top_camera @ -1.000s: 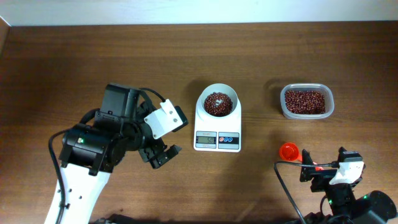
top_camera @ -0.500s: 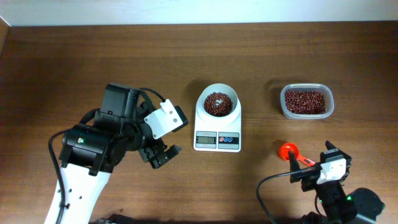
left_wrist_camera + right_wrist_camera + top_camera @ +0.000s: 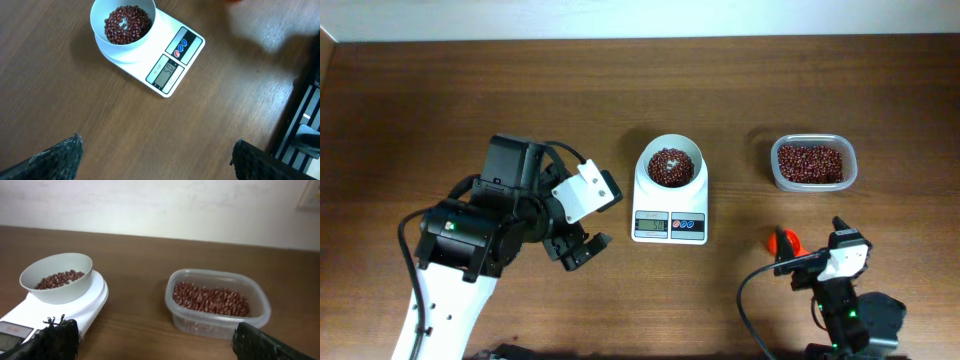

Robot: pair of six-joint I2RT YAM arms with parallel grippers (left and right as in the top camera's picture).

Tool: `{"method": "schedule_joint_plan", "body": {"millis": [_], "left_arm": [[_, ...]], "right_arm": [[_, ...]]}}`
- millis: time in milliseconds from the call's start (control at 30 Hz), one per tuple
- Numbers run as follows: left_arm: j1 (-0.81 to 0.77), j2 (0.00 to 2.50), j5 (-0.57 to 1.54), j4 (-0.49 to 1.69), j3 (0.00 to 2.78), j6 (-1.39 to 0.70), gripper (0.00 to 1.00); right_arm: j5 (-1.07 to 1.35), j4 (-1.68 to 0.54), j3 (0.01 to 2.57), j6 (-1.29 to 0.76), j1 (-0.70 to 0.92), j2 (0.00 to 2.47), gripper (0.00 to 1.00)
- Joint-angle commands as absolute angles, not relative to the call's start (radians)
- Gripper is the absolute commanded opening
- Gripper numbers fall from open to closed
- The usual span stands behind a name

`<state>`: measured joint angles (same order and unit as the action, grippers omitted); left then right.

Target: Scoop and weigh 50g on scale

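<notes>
**Beans in scale bowl, both grippers wide open and empty**

The small white digital kitchen scale (image 3: 670, 205) sits mid-table on the brown wooden table (image 3: 440, 100). Its grey display faces the near edge, with blue and red round buttons beside it. The digits read 50. The round white bowl (image 3: 673, 165) sits on top of the scale. The small dark red-brown beans (image 3: 672, 167) lie in a low heap in the bottom of the bowl.

The clear rectangular plastic tub (image 3: 813, 163) is right of the scale and apart from it. More of the same beans cover its floor.

The left gripper (image 3: 580, 248) hangs over bare wood left of the scale and near it, not touching. Its jaws are spread wide with nothing between them. The left wrist view has the scale and bowl straight ahead. The bulky black-and-white left arm (image 3: 470, 235) covers the table to the left.

The right gripper (image 3: 157, 340) is well above the table at the near right edge. Its jaws are spread wide and hold nothing, and it faces the scale and tub. The red plastic scoop (image 3: 785, 240) lies on the table below this gripper, between it and the scale. One finger partly covers it in the overhead view, and I cannot tell whether they touch. A black cable (image 3: 750, 290) loops beside the right arm.
</notes>
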<state>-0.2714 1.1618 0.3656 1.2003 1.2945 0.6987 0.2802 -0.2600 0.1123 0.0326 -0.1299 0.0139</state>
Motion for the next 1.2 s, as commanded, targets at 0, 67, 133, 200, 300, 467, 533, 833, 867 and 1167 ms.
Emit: {"method": "schedule_joint_plan", "body": {"millis": [0,67,133,200,300,467,533,833,867,1167], "left_arm": [[-0.266,1.157,0.366,1.198,1.310,0.694,0.99],[-0.266,1.157,0.366,1.198,1.310,0.694,0.99],[-0.266,1.157,0.366,1.198,1.310,0.694,0.99],[-0.266,1.157,0.366,1.198,1.310,0.694,0.99],[-0.266,1.157,0.366,1.198,1.310,0.694,0.99],[-0.266,1.157,0.366,1.198,1.310,0.694,0.99],[-0.266,1.157,0.366,1.198,1.310,0.694,0.99],[-0.266,1.157,0.366,1.198,1.310,0.694,0.99],[-0.266,1.157,0.366,1.198,1.310,0.694,0.99],[-0.266,1.157,0.366,1.198,1.310,0.693,0.99]], "right_arm": [[0.205,-0.226,0.076,-0.043,-0.100,0.003,0.99],[0.194,-0.218,0.068,-0.042,-0.092,0.003,0.99],[0.170,-0.216,0.068,-0.042,-0.083,0.003,0.99],[0.161,-0.212,0.067,-0.042,-0.083,0.003,0.99],[0.153,-0.186,0.058,-0.042,-0.083,0.003,0.99],[0.153,-0.136,0.039,-0.042,-0.083,0.003,0.99],[0.153,-0.136,0.039,-0.042,-0.083,0.003,0.99],[0.153,-0.063,0.006,-0.042,-0.083,0.003,0.99],[0.152,-0.063,0.006,-0.042,-0.083,0.003,0.99],[0.143,-0.067,0.006,-0.035,-0.083,0.003,0.99]]}}
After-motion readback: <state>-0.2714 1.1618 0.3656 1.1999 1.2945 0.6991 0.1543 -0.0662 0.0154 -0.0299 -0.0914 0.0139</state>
